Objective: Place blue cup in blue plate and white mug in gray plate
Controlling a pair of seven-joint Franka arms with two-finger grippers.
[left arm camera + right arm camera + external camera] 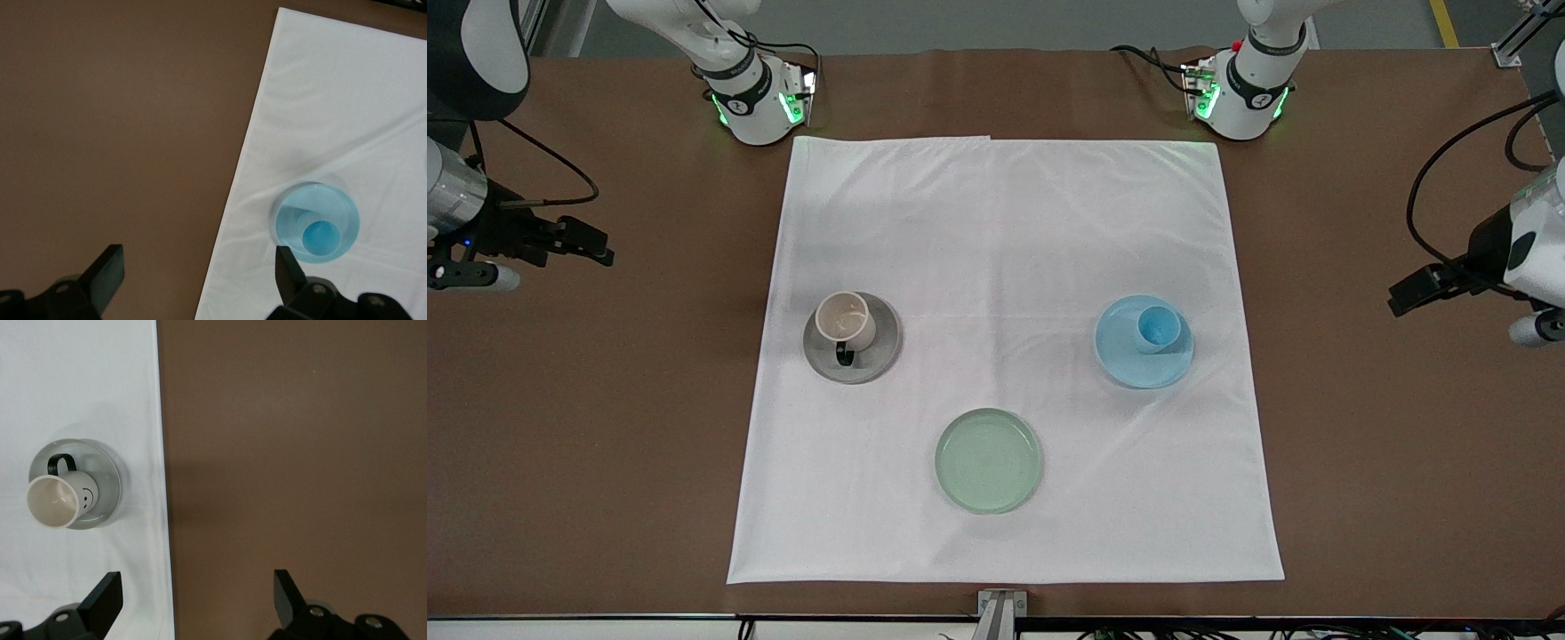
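Table (605,427): brown top, carrying the things.
Cloth (1005,267): white, square, spread flat on the table's middle, lightly creased.
Robot bases: two stand on the table at its edge farthest from the front camera, one (758,102) at the right arm's end, one (1240,98) at the left arm's end.
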